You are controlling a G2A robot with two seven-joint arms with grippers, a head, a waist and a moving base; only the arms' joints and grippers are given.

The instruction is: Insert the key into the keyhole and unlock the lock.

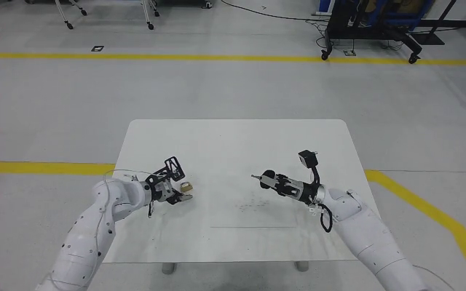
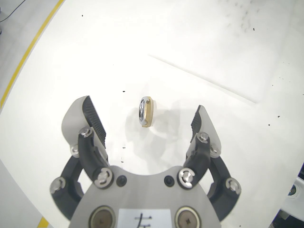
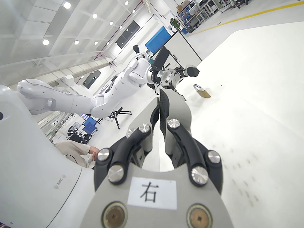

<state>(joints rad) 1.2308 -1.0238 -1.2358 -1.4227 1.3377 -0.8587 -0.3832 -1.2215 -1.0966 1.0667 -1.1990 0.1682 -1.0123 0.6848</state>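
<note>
The brass padlock (image 1: 186, 187) (image 2: 147, 115) (image 3: 202, 92) is sitting on the white table (image 1: 233, 138) (image 2: 190, 24) (image 3: 249, 72), in its left part and somewhat toward the near edge, with its silver shackle showing against the gold body. The left pincer (image 1: 177, 188) (image 2: 143, 103) (image 3: 185, 80) is hanging right at the lock with its jaws spread wide; in the left wrist view the lock is lying in the gap between the two ribbed fingers (image 2: 93, 117), and neither of them is touching it. The right pincer (image 1: 265, 177) (image 3: 162, 96) is hovering over the middle of the table, well apart from the lock and to its right, pointing leftward toward it. Its jaws are pressed together, and in the top view a slim grey piece, apparently the key (image 1: 255, 176), is sticking out of its tip toward the lock; in the right wrist view the black pads are meeting face to face and I cannot make out the key between them. A patch of small dark scuff marks (image 1: 251, 206) (image 2: 244, 15) is showing on the table near the right pincer, on its near side.
</note>
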